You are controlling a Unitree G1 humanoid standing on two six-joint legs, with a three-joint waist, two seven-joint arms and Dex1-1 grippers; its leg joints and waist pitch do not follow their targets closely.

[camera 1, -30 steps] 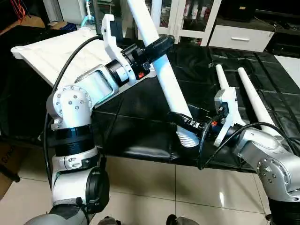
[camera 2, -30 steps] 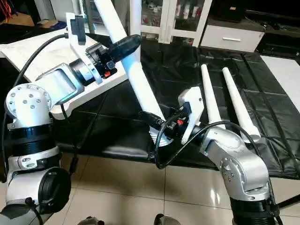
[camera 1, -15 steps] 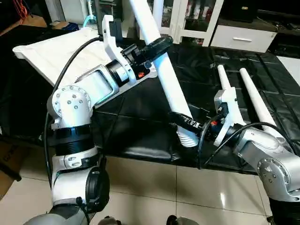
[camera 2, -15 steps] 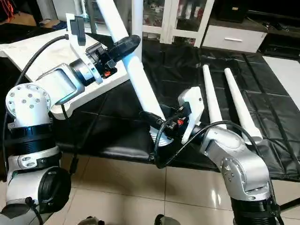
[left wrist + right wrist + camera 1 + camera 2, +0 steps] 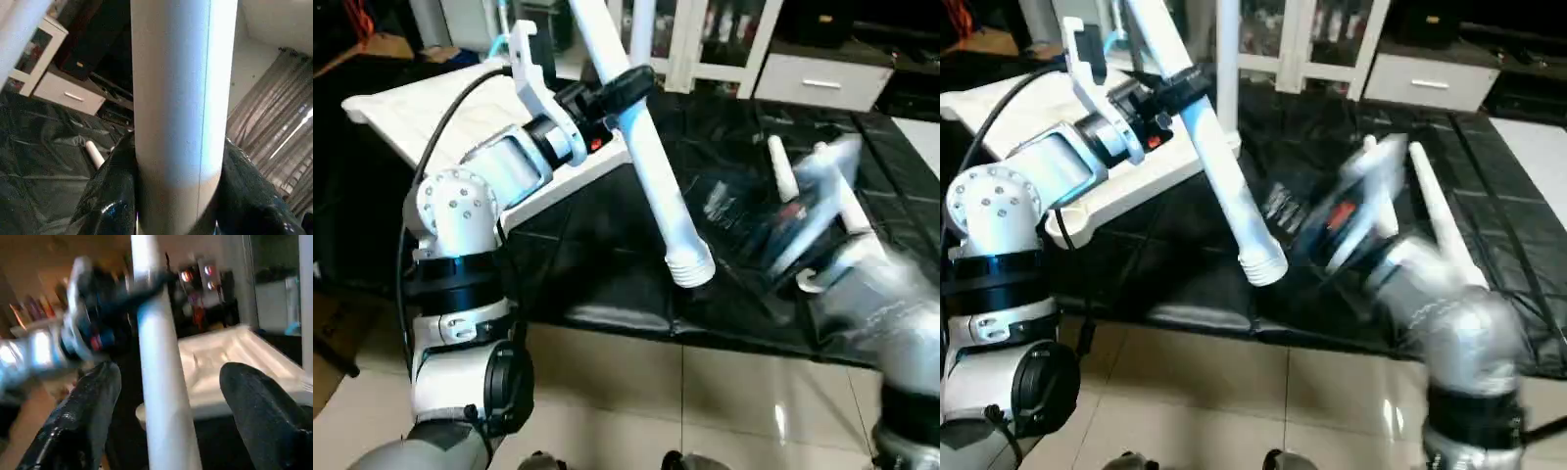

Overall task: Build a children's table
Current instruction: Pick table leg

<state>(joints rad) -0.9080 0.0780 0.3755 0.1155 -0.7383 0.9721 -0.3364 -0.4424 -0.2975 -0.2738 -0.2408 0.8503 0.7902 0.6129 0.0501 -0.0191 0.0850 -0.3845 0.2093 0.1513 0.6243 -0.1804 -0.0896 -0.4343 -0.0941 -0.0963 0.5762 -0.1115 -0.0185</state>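
The left pincer (image 5: 625, 90) is clenched around a white leg (image 5: 651, 176), gripping it partway up the tube. The leg slants in the air, its ribbed threaded end (image 5: 690, 268) lowest and hanging above the near edge of the black sheet (image 5: 724, 147). In the left wrist view the leg (image 5: 176, 107) sits tight between both black fingers (image 5: 110, 196).

The right pincer (image 5: 744, 211) is released: in its wrist view the two fingers (image 5: 83, 406) stand wide apart on either side of the leg (image 5: 161, 382) without touching it. The right arm is blurred, near the leg's lower part.

The white top (image 5: 421, 113) lies at the sheet's far left corner, under the left forearm. Two more legs (image 5: 837, 186) lie side by side on the sheet's right part, partly hidden by the right arm.
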